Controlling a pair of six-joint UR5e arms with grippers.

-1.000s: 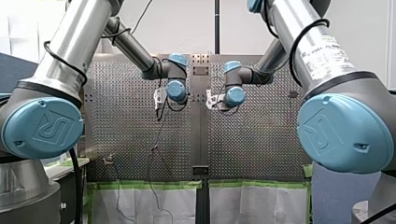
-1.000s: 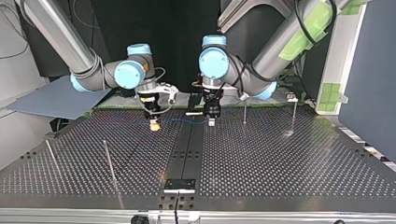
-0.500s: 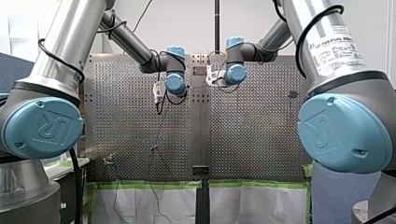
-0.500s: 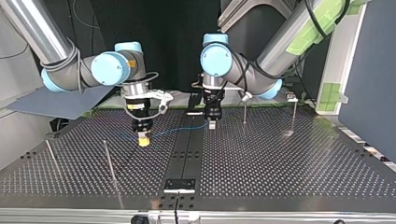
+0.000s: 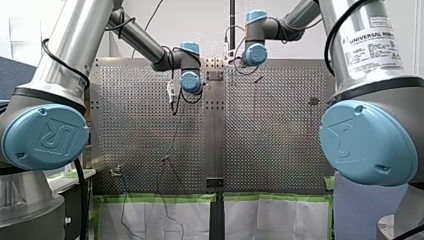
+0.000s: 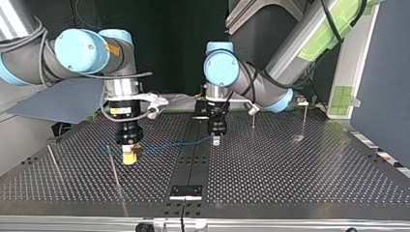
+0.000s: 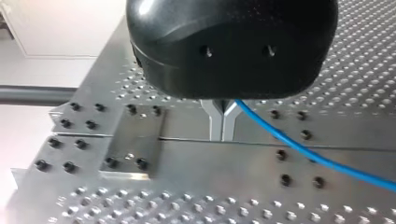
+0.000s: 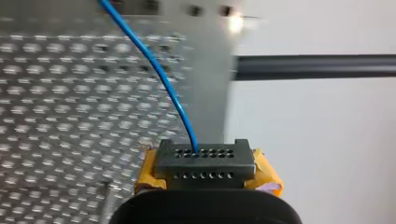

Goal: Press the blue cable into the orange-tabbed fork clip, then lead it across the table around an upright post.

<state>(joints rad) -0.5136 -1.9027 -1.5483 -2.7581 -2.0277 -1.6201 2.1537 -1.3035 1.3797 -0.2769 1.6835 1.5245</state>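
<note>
**Front view.** My right arm [image 5: 255,52] has run out alongside the centre strip [image 5: 215,145] to the desk's [image 5: 280,150] far end. A second ago it hung level with my left arm [image 5: 190,82], just beside the strip. My left arm has crept only slightly the same way and stays close against the strip's other side. The jaws cannot be read here.

**Top view.** My right arm's jaws, with their yellow pads [image 6: 130,155], have swung well away from the strip towards this camera. They now sit just beside a thin upright post [image 6: 113,169]. My left arm's jaws have barely shifted and hang at the strip's edge. The blue cable [image 6: 169,145] has been drawn out between the two, crossing the strip low over the desk, where earlier only a short run showed.

**Right wrist view.** These jaws have a dark grey block with rows of holes between the yellow pads, and the cable [image 8: 159,77] runs straight out from it.

**Left wrist view.** The metal fingers [image 7: 215,123] are pinched together over the strip's seam. The cable [image 7: 303,149] leaves from their root, so they appear to grip it.

I judge the routing leg to be under way, with the post within reach of the right arm. I cannot find the orange-tabbed clip, so the seating step stays unconfirmed.
</note>
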